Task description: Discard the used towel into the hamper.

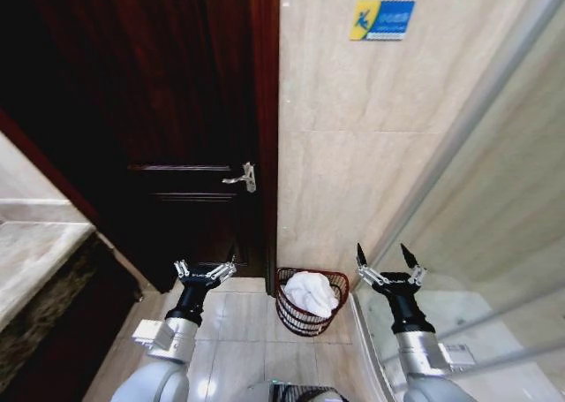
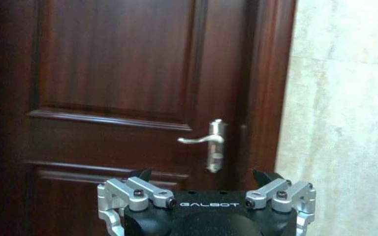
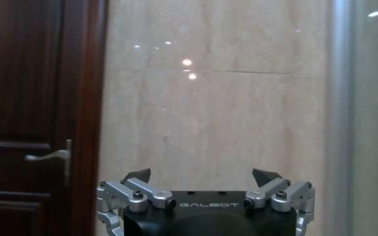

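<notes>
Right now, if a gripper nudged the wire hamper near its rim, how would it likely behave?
The hamper would probably slide or tip easily: its thin wire bars look light, and it tapers to a narrower base. The white towel bunched inside likely adds little weight. Both the left gripper and right gripper are open, apart from it.

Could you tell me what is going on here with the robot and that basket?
The white towel already lies inside the dark-red wire hamper, which stands on the floor against the tiled wall beside the wooden door. The left gripper and the right gripper are both open and empty, held apart on either side of the hamper, touching nothing.
</notes>
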`<state>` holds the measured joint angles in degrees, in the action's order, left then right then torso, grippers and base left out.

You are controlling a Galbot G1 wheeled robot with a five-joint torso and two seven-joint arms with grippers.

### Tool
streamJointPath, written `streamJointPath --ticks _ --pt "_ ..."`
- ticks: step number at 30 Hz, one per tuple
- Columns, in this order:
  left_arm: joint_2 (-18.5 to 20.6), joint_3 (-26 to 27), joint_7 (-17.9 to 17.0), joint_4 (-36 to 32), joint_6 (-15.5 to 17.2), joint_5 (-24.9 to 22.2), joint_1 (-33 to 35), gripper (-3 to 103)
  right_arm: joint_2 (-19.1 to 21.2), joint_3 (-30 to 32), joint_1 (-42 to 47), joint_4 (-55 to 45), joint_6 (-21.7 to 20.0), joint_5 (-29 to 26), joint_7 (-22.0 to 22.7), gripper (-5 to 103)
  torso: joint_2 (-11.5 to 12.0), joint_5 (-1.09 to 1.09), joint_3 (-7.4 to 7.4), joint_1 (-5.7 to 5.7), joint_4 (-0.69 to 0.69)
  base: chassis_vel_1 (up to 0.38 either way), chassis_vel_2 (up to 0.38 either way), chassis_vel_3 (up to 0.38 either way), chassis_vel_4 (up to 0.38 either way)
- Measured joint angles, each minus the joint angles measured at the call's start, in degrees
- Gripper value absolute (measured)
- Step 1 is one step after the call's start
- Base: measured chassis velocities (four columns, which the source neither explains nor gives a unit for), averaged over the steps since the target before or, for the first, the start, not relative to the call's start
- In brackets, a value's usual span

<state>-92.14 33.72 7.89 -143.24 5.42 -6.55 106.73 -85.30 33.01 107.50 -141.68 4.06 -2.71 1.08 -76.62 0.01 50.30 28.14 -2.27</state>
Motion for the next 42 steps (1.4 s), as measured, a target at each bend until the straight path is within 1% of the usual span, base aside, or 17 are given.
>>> streamJointPath --ticks 6,9,12,24,27,42 --pt "0.0 0.0 0.0 0.0 0.0 0.0 0.0 100 0.0 0.0 0.0 0.0 0.0 0.0 0.0 100 0.4 -0.01 -0.22 -0.17 -0.02 0.116 0.124 0.097 0.103" --pt "0.0 0.0 0.0 0.0 0.0 0.0 0.0 100 0.0 0.0 0.0 0.0 0.0 0.0 0.0 100 0.4 -0.01 -0.23 -0.17 0.00 0.056 0.047 0.043 0.049" --pt "0.0 0.0 0.0 0.0 0.0 0.0 0.0 100 0.0 0.0 0.0 0.0 0.0 0.0 0.0 100 0.4 0.00 -0.23 -0.17 0.02 0.000 0.000 0.000 0.000" --pt "0.0 0.0 0.0 0.0 0.0 0.0 0.0 100 0.0 0.0 0.0 0.0 0.0 0.0 0.0 100 0.3 -0.01 -0.21 -0.16 0.01 -0.009 -0.007 -0.004 -0.006" --pt "0.0 0.0 0.0 0.0 0.0 0.0 0.0 100 0.0 0.0 0.0 0.0 0.0 0.0 0.0 100 0.3 -0.01 -0.20 -0.16 -0.01 0.000 0.000 0.000 0.000" --pt "0.0 0.0 0.0 0.0 0.0 0.0 0.0 100 0.0 0.0 0.0 0.0 0.0 0.0 0.0 100 0.3 0.00 -0.18 -0.12 0.00 0.026 0.025 -0.027 -0.030"
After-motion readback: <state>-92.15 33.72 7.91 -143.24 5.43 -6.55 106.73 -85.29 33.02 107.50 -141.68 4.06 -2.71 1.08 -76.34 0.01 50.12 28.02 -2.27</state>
